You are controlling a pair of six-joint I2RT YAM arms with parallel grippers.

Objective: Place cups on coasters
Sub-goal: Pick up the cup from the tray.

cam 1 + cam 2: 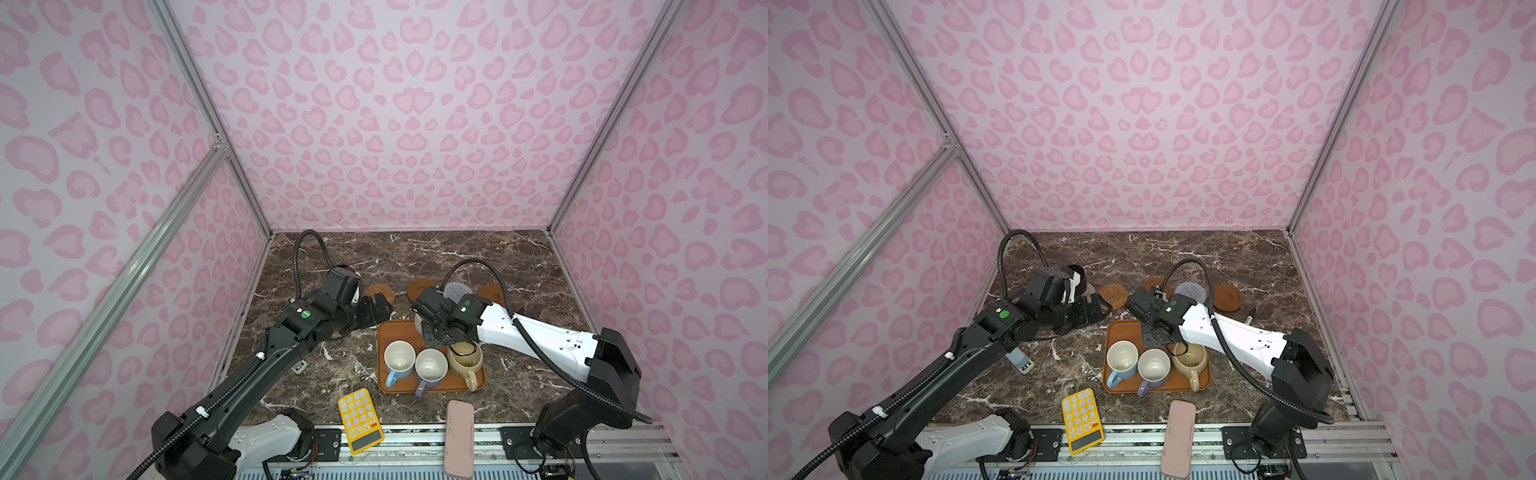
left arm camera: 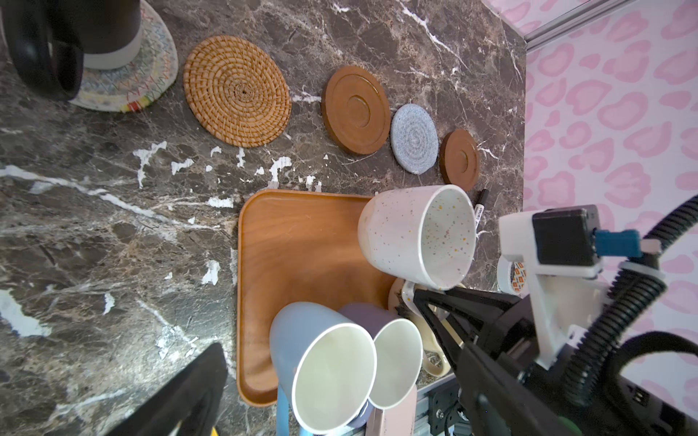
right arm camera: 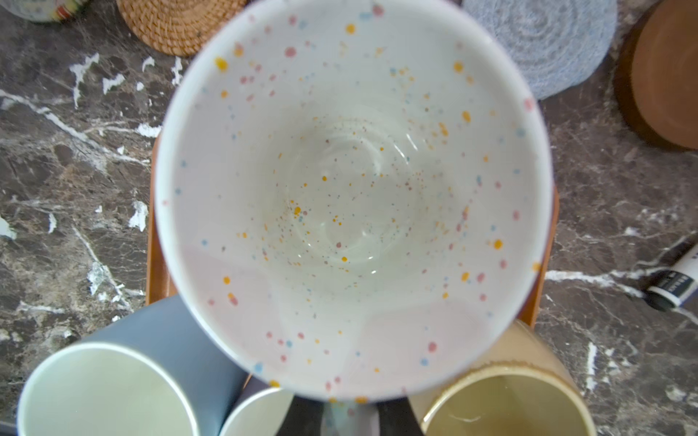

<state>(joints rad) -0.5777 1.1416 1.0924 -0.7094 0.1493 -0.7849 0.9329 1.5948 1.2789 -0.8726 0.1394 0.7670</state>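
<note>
I find the speckled white mug [image 2: 419, 236] tilted over the far edge of the orange-brown tray [image 2: 302, 245], handle pinched in my right gripper [image 2: 414, 297]. I cannot tell whether its base touches. Light-blue mug [image 2: 321, 358], lavender mug [image 2: 393, 358] and beige mug [image 1: 465, 359] stand on the tray. The black mug [image 2: 109, 22] sits on the cream woven coaster [image 2: 143, 79], with my left gripper [image 1: 374, 311] spread wide high above the table.

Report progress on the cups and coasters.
Done: the black mug stands on the cream woven coaster. In hand: the right claw is shut on the speckled white mug over the tray. Left: the light-blue mug, lavender mug and beige mug wait on the tray; the rattan coaster, two wooden coasters and grey-blue coaster are bare.
</note>
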